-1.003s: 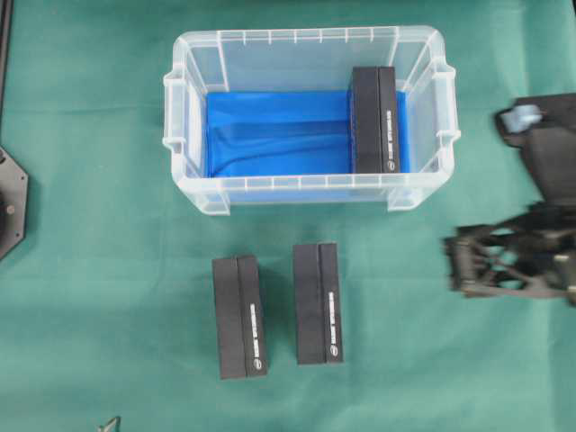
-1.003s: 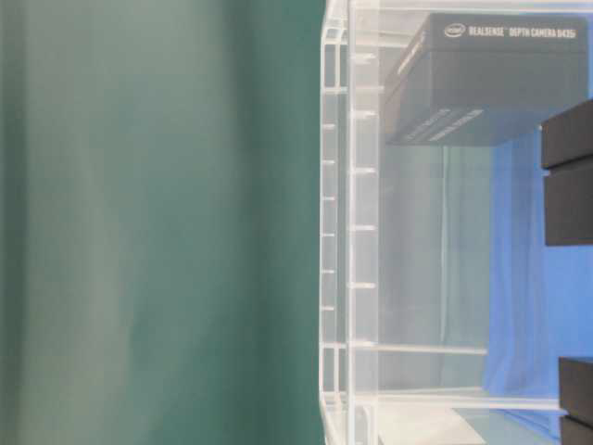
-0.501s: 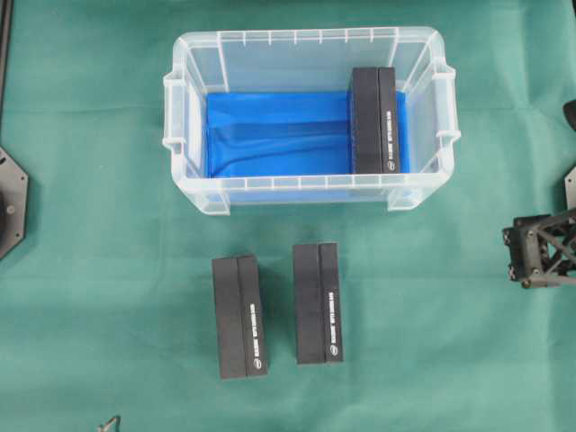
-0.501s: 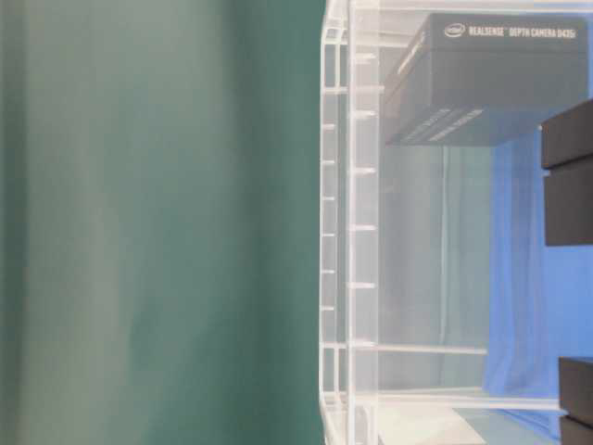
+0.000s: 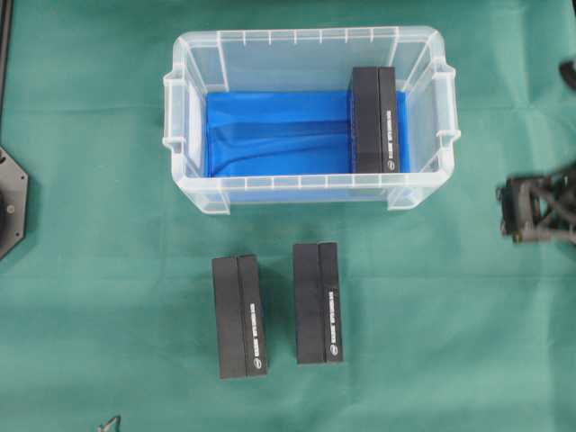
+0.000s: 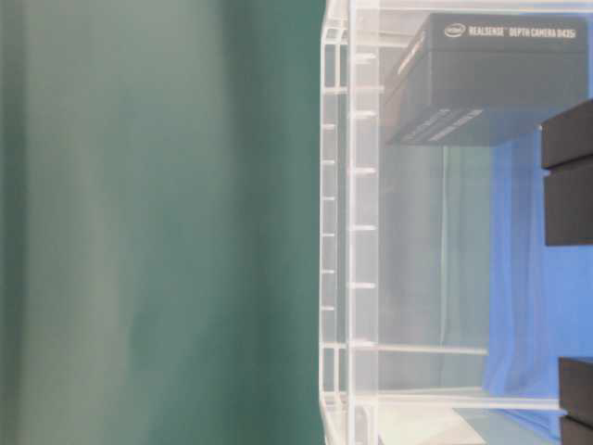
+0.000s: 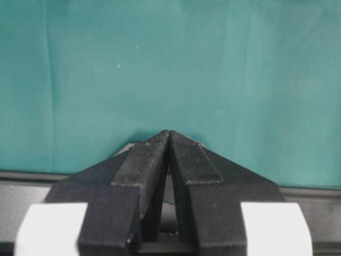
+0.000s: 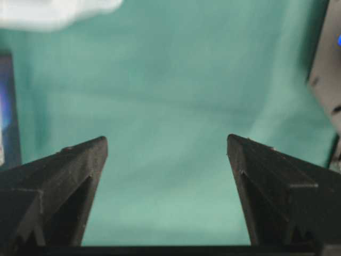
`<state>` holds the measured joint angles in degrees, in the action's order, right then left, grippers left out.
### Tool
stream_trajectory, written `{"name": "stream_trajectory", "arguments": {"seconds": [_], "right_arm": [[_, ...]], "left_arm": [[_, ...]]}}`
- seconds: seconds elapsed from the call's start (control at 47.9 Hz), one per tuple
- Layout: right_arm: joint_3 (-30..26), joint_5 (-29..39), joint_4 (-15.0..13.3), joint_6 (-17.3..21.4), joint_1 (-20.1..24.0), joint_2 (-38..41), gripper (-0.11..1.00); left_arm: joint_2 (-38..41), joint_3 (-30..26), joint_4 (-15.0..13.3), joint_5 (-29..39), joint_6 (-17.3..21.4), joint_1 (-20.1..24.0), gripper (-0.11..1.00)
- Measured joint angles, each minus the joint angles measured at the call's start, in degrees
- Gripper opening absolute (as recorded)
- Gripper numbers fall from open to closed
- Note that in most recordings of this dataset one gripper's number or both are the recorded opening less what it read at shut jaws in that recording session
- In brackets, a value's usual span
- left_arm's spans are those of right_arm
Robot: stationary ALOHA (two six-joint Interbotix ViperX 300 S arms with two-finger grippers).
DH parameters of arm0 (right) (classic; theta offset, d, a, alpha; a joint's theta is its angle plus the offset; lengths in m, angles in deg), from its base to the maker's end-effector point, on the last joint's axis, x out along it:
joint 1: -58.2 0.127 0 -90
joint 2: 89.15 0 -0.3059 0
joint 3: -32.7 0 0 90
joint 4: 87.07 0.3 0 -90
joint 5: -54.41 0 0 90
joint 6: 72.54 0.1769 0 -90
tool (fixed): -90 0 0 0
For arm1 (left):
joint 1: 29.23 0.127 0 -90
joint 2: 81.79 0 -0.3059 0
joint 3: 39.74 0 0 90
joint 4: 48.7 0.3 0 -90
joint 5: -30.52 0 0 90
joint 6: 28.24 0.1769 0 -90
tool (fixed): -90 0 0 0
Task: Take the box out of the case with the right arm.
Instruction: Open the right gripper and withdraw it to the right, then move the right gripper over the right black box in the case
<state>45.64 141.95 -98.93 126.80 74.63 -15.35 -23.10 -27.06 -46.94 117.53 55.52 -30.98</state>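
The clear case (image 5: 310, 36) with a blue floor stands at the back middle of the green cloth. One black box (image 5: 373, 119) lies inside it against the right end wall, and the table-level view shows this box (image 6: 491, 79) through the case wall (image 6: 338, 222). My right gripper (image 5: 509, 209) hovers at the far right edge, outside the case and to the right of its front corner. In the right wrist view the right gripper (image 8: 166, 144) is open with only cloth between its fingers. My left gripper (image 7: 169, 134) is shut and empty over bare cloth.
Two more black boxes (image 5: 239, 317) (image 5: 318, 302) lie side by side on the cloth in front of the case. A black arm base (image 5: 9, 202) sits at the left edge. Green cloth lies between the case and the right gripper.
The right gripper drew back from the lower right toward the right edge, then shifted up the overhead view and slightly left. The boxes and case stayed put.
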Motion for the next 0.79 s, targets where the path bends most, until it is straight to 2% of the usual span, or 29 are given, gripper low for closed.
{"name": "stream_trajectory", "arguments": {"seconds": [0.104, 0.209, 0.397, 0.543, 0.794], "right_arm": [[0.44, 0.00, -0.09, -5.54, -5.36, -1.05, 0.88], [0.62, 0.00, -0.09, -13.10, -11.87, -1.76, 0.88], [0.62, -1.93, -0.09, -22.50, -21.53, -1.93, 0.88], [0.62, -3.60, 0.35, -25.93, -25.22, -1.93, 0.88], [0.70, -3.96, 0.79, -26.10, -26.02, -1.58, 0.88]], "left_arm": [[0.44, 0.00, 0.00, 0.00, -0.09, 0.00, 0.02], [0.53, 0.00, 0.00, 0.00, -0.09, 0.00, 0.02], [0.62, 0.00, 0.00, -0.09, 0.18, 0.00, 0.02], [0.62, 0.00, 0.00, -0.18, -0.26, 0.00, 0.02], [0.62, 0.00, 0.00, -0.18, 0.00, 0.00, 0.02]]}}
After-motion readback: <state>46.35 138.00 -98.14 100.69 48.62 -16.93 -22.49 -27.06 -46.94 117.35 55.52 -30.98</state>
